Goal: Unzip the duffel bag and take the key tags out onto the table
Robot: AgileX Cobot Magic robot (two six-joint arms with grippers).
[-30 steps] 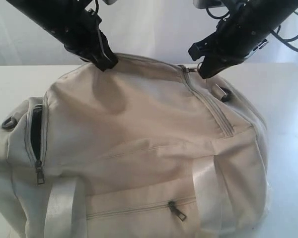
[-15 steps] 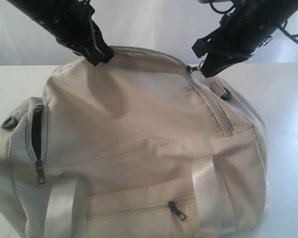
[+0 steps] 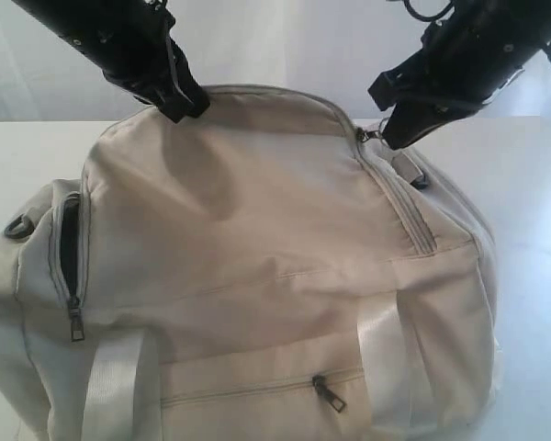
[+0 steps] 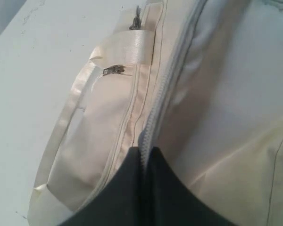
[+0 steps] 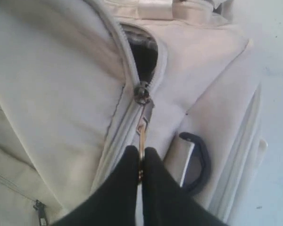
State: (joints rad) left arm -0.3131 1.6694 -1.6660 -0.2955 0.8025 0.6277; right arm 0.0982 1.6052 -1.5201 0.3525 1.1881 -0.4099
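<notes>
Unzipping, judged well along. Clenched the right hand [image 5: 140, 153] on the metal zipper pull [image 5: 142, 127] of the duffel bag [image 3: 257, 257], at the bag's top right, just beside a black D-ring [image 5: 203, 160]. Pinched the left hand [image 4: 146, 153] shut on the bag's seam beside a zipper track, at the top left toward the bench's far edge, apparently to brace the cloth. Showed a long opening behind the slider [image 5: 141, 92]. Saw no key tags anywhere, so presumably inside.

Judged needed next: a steady draw of the pull away from that opening, along the closed track running down the bag's right part toward the near edge, with the cloth kept taut against snagging.

Lay on the white bench [image 3: 37, 138], long axis running left to right across it. Pointed its ends at the left and right edges, with the zippered top upward and the white straps on the near side.
</notes>
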